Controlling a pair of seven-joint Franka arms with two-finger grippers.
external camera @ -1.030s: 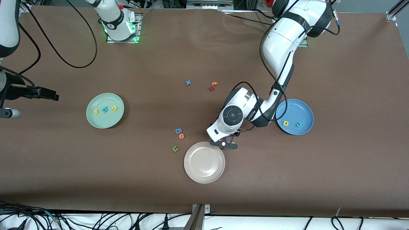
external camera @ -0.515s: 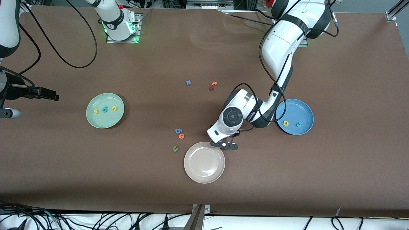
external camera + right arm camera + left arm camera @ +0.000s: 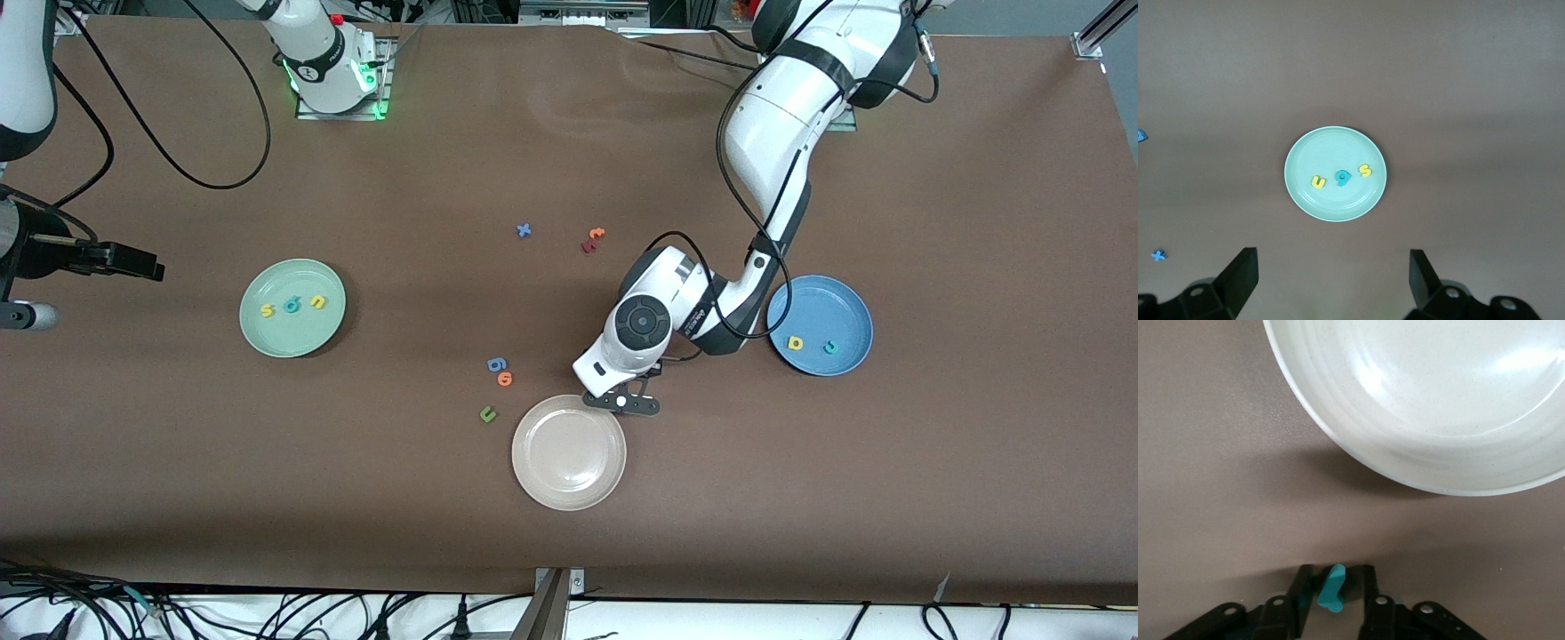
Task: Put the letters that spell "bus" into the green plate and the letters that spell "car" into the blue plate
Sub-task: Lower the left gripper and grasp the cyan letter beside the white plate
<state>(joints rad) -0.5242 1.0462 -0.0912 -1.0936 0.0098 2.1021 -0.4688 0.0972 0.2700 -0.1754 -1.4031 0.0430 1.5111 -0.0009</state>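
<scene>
My left gripper (image 3: 622, 403) is down at the table beside the beige-white plate (image 3: 569, 484). In the left wrist view a teal r (image 3: 1331, 590) lies between its fingers, which stand narrow round it with a thin gap still showing, so my left gripper (image 3: 1336, 572) is closing on it. The green plate (image 3: 267, 342) holds a yellow s (image 3: 266, 311), a teal b (image 3: 292, 306) and a yellow u (image 3: 318, 302). The blue plate (image 3: 836, 293) holds a yellow a (image 3: 796, 343) and a teal c (image 3: 831, 347). My right gripper (image 3: 133, 260) waits wide open at the right arm's end; its wrist view looks down on the green plate (image 3: 1335, 203).
A darker blue 6 (image 3: 494, 364), an orange o (image 3: 505, 379) and a green u (image 3: 487, 413) lie beside the beige-white plate (image 3: 1338, 447). A blue x (image 3: 524, 230) and an orange and a dark red letter (image 3: 593, 238) lie farther from the front camera.
The left gripper's jaws have come in from wide to narrow round the teal r, and that hand has shifted slightly. The right arm has not moved.
</scene>
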